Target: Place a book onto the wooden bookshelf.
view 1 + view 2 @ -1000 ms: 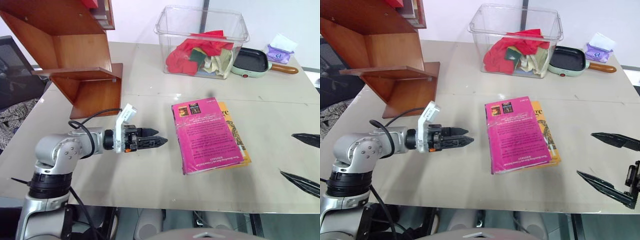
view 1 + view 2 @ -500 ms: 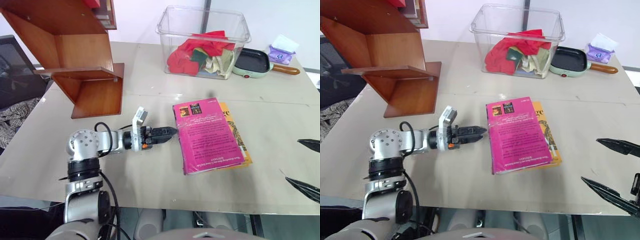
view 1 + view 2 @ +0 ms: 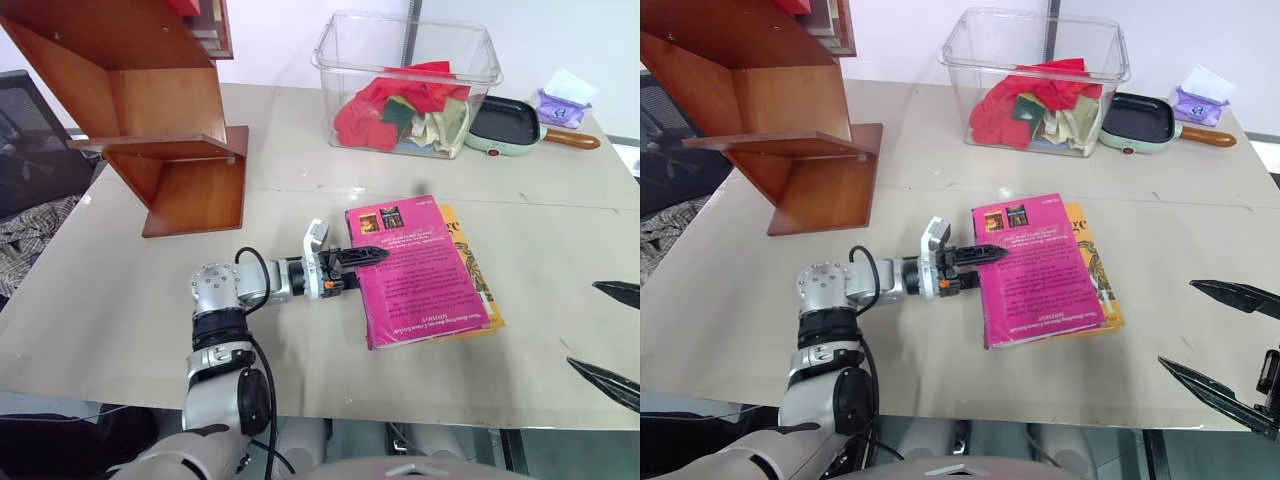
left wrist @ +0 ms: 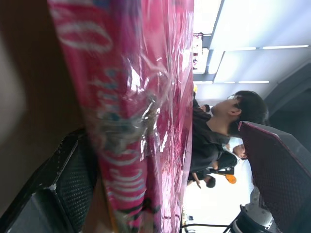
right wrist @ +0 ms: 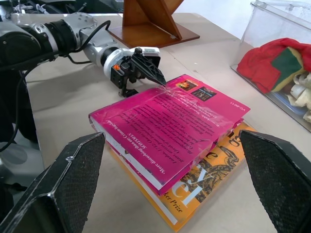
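Note:
The pink book (image 3: 425,275) lies back cover up on a yellow-orange book (image 3: 478,270) at the table's middle right. My left gripper (image 3: 362,262) is at the pink book's left edge, level and open. One black finger (image 5: 150,74) rests over the cover's edge; in the left wrist view the pink book (image 4: 146,111) stands between the two fingers. The wooden bookshelf (image 3: 150,110) stands at the back left, apart from both. My right gripper (image 3: 1230,345) hovers open at the right edge of the table, holding nothing.
A clear plastic bin (image 3: 405,85) with red and pale cloths stands at the back. To the right of it are a small green pan (image 3: 505,125) and a purple tissue pack (image 3: 560,105). A seated person (image 4: 218,126) appears beyond the book in the left wrist view.
My left gripper slid right across the table, rolled over, and its fingers now straddle the pink book's left edge. The books and the right gripper stayed put.

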